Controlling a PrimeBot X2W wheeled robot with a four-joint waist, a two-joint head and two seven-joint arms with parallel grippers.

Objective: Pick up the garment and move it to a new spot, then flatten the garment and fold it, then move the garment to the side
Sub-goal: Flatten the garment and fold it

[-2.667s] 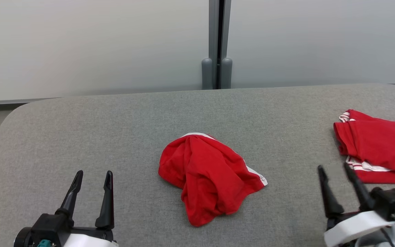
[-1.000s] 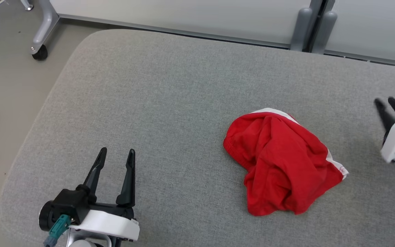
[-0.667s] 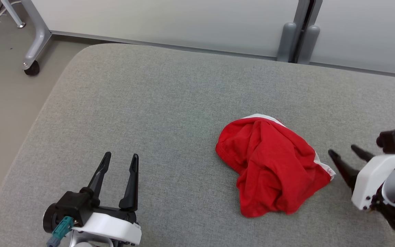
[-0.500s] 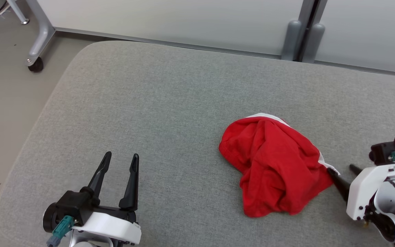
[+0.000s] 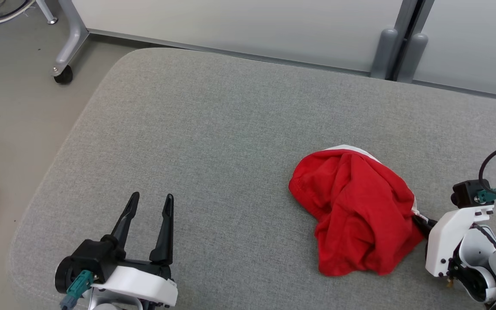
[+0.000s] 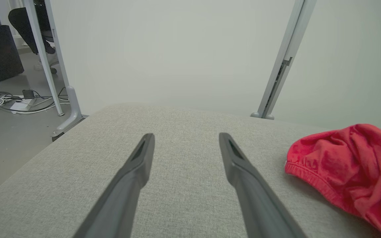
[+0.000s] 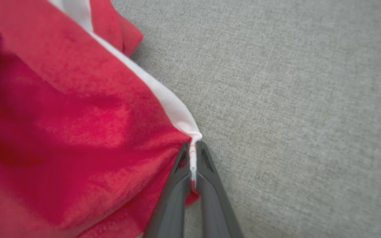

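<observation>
1. The garment [image 5: 355, 211] is a single piece of bright red cloth, bunched into a rumpled heap with deep folds running through it.
2. A white band edges the garment on the side toward the desk's [image 5: 213, 142] far right. In the right wrist view that band runs as a narrow stripe down the garment [image 7: 61, 115] to a pinched corner.
3. In the left wrist view, the garment [image 6: 342, 165] shows a gathered, elastic-looking hem on the side facing the desk's left end.
4. The heap lies on the desk, right of its middle and nearer its front edge than its back edge.
5. There is one desk, covered in grey woven fabric with rounded corners.
6. There are two end effectors, each with two long dark fingers.
7. The right end effector [image 5: 420, 221] is at the desk's front right, and its jaws are closed together. The right wrist view shows the right end effector [image 7: 193, 147] clamping the white-banded corner of the garment between its fingers.
8. The left end effector [image 5: 152, 197] is above the desk's front left part. Its jaws are spread wide with nothing between them, and bare grey fabric [image 6: 184, 119] shows in the gap of the left end effector [image 6: 186, 136].
9. Behind the desk's back edge stand two grey rounded posts [image 5: 385, 51] side by side.
10. Off the desk's far left corner is one black castor [image 5: 63, 76] on a grey frame leg.
</observation>
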